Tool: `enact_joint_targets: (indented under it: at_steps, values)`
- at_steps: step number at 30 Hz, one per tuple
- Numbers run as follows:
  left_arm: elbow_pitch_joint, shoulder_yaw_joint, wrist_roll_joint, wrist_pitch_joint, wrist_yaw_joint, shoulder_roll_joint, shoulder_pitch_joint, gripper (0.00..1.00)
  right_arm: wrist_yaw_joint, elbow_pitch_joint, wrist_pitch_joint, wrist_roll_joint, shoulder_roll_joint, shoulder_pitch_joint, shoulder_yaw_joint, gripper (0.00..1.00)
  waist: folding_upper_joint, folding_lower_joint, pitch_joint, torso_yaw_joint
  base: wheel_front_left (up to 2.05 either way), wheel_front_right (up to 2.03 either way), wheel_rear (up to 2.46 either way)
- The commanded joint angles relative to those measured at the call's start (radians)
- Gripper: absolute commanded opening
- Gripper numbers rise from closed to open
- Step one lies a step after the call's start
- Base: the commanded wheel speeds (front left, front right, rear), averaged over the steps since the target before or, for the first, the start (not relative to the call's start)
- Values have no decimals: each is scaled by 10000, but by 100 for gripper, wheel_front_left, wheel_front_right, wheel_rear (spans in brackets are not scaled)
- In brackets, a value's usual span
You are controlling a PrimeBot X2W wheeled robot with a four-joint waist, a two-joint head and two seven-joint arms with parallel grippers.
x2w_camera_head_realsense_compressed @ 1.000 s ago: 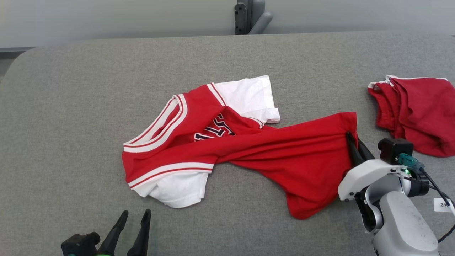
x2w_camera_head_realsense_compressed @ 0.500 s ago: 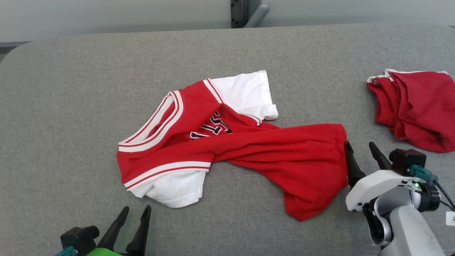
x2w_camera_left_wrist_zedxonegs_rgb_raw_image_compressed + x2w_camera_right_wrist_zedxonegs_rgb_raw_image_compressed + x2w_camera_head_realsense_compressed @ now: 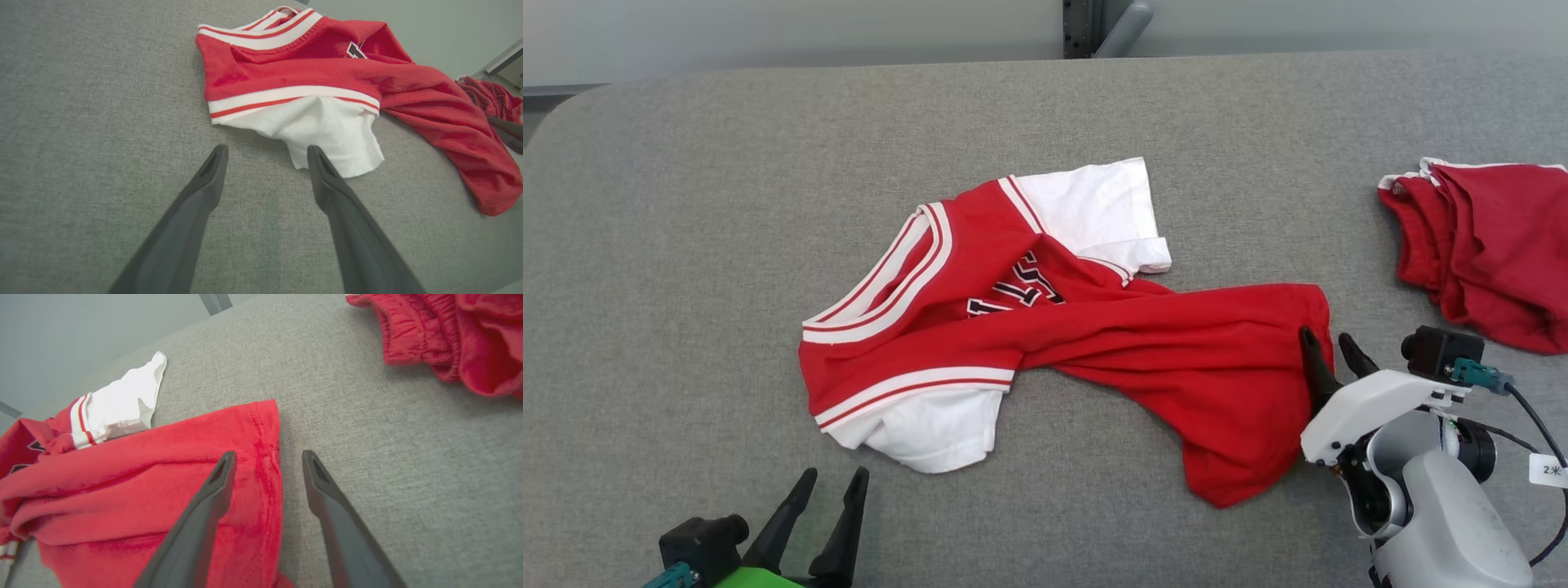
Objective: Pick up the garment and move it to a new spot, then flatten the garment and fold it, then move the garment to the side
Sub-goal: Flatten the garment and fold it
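**Open stance, nothing held**

My left claw (image 3: 835, 474) hangs spread over bare table (image 3: 686, 245). The crumpled red-and-white garment (image 3: 1094, 343) lies mid-table. My right claw (image 3: 1325, 335) straddles its hem, released. A red heap (image 3: 1494, 253) lies far right.

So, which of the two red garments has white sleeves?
The jersey in the middle; the bundle at the right is nearly all red.

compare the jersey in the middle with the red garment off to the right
The jersey has white sleeves, striped trim and dark lettering; the red garment is nearly all red. The jersey lies spread out and twisted; the red garment is bunched up. Both lie on the grey surface.
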Motion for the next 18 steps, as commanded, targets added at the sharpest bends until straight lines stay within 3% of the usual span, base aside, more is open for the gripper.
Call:
enact_joint_targets:
  at_steps: [1,4,5,6,11,18]
  values:
    - [17,0,93,-28,1,71,-162,100,-2,187,-26,-53,-26,-144,-25,49,0,0,-7,45,0,0,0]
    - [32,-4,75,-28,1,73,-199,100,-2,701,-1,30,-24,-363,-19,36,0,0,-8,110,0,0,0]
    - [27,1,71,-30,1,76,-203,100,-2,835,-64,20,-22,-440,4,26,0,0,-8,126,0,0,0]
    - [25,-8,68,-28,1,74,-210,100,-2,949,-118,34,-25,-500,16,2,0,0,-12,143,0,0,0]
    - [79,43,59,-28,1,26,-173,100,-2,1192,-587,-290,-33,-710,-52,0,0,0,-69,187,0,0,0]
    - [648,-325,-200,-21,1,-95,-330,100,-3,386,-1101,-1761,-256,-517,-788,0,0,0,-179,102,0,0,0]
